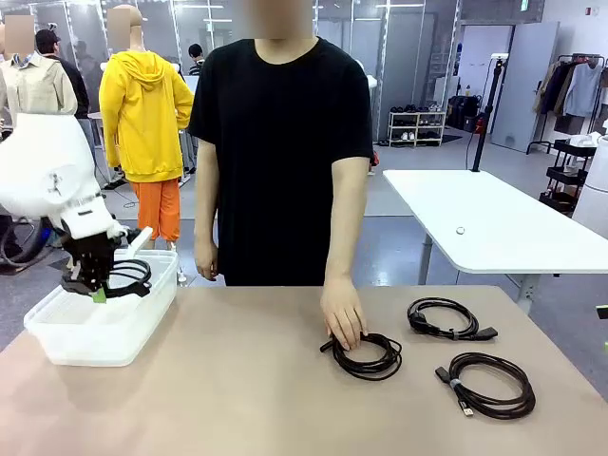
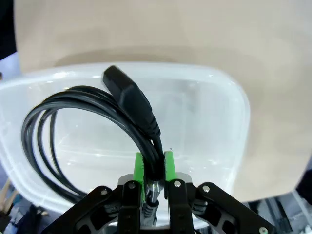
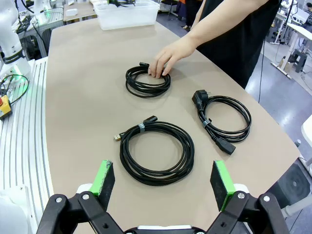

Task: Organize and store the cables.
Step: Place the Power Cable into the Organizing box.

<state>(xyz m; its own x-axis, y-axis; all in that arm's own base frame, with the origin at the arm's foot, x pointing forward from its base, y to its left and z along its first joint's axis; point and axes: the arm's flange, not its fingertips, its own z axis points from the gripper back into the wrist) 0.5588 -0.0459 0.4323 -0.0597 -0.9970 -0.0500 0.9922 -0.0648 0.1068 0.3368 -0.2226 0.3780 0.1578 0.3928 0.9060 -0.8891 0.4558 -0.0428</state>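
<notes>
Your left gripper (image 2: 154,166) tight on a coiled black cable (image 2: 134,105) over the translucent plastic bin (image 2: 229,126); right gripper (image 3: 162,179) wide apart, empty.

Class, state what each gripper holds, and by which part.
Left gripper holds a cable, pinched on its cord just behind the plug. Right gripper holds nothing.

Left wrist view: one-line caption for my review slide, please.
Left gripper, shut on a coiled black cable, holds it over the clear plastic bin.
</notes>
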